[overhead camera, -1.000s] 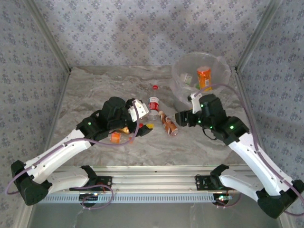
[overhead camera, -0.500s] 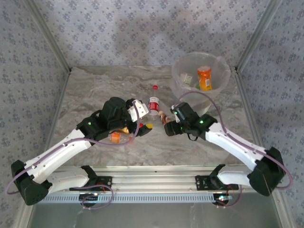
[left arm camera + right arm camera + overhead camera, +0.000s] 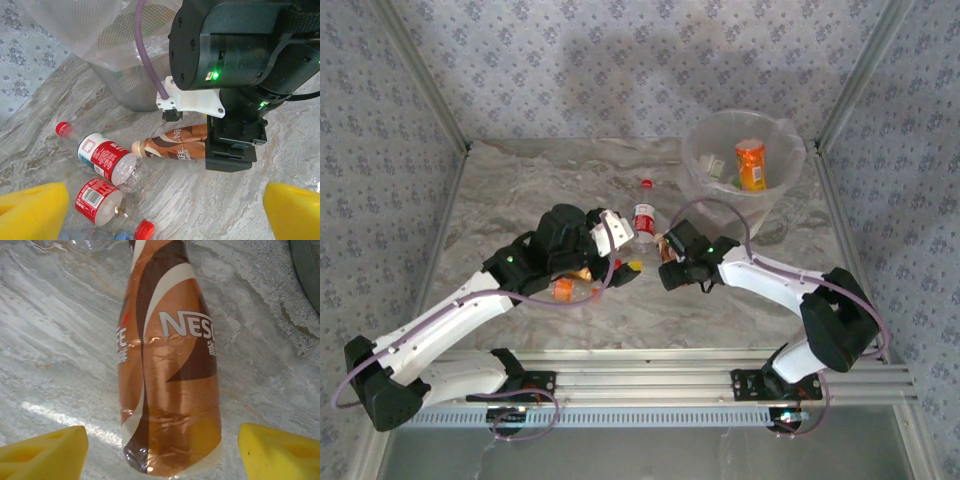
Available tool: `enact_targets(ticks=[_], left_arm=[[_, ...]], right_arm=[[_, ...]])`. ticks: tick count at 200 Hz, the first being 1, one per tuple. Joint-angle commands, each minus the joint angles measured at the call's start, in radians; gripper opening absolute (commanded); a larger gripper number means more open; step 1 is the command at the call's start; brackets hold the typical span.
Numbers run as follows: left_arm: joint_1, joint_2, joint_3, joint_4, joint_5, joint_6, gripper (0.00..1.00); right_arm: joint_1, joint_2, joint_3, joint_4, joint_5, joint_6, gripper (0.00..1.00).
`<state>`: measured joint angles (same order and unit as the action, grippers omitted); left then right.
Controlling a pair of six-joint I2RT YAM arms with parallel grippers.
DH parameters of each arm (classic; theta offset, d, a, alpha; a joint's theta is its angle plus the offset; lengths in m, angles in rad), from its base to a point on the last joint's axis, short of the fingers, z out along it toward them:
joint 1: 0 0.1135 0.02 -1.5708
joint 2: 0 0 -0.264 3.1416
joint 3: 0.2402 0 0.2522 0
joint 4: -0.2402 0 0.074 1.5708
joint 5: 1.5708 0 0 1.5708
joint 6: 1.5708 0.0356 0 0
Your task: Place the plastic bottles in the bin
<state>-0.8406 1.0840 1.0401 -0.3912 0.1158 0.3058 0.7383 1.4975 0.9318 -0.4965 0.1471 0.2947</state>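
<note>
The right gripper (image 3: 161, 452), jaws apart either side of the brown bottle (image 3: 167, 375), likely needed to drop lower before squeezing its middle.

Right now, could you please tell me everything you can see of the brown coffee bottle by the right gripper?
The brown coffee bottle lies on its side on the marble table. A glossy, creased sleeve in brown, orange and cream, with white NES lettering, wraps its body. Its base sits between the open yellow fingers of the right gripper, with a gap each side. Its cap end nearly meets a red-labelled clear bottle.
</note>
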Motion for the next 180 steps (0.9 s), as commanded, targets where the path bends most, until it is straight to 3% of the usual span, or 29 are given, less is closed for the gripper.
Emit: enact_targets(ticks=[1,64,105,136,180], left_arm=[[-0.006,0.005,0.031,0.008,0.022,-0.002,1.00],[-0.009,0.006,0.030,0.008,0.022,-0.004,1.00],[-0.011,0.006,0.030,0.008,0.021,-0.005,1.00],[-0.011,0.002,0.031,0.012,0.017,-0.007,1.00],[-0.009,-0.006,0.028,0.020,0.022,-0.015,1.00]], right_arm=[[0.007,0.032,-0.012,0.030,0.052,-0.015,0.81],[0.015,0.118,-0.006,0.076,0.059,-0.023,0.77],[0.037,0.117,0.004,0.049,0.101,-0.023,0.64],[0.093,0.024,0.030,-0.043,0.195,-0.018,0.54],[0.123,-0.202,0.078,-0.132,0.151,-0.045,0.53]])
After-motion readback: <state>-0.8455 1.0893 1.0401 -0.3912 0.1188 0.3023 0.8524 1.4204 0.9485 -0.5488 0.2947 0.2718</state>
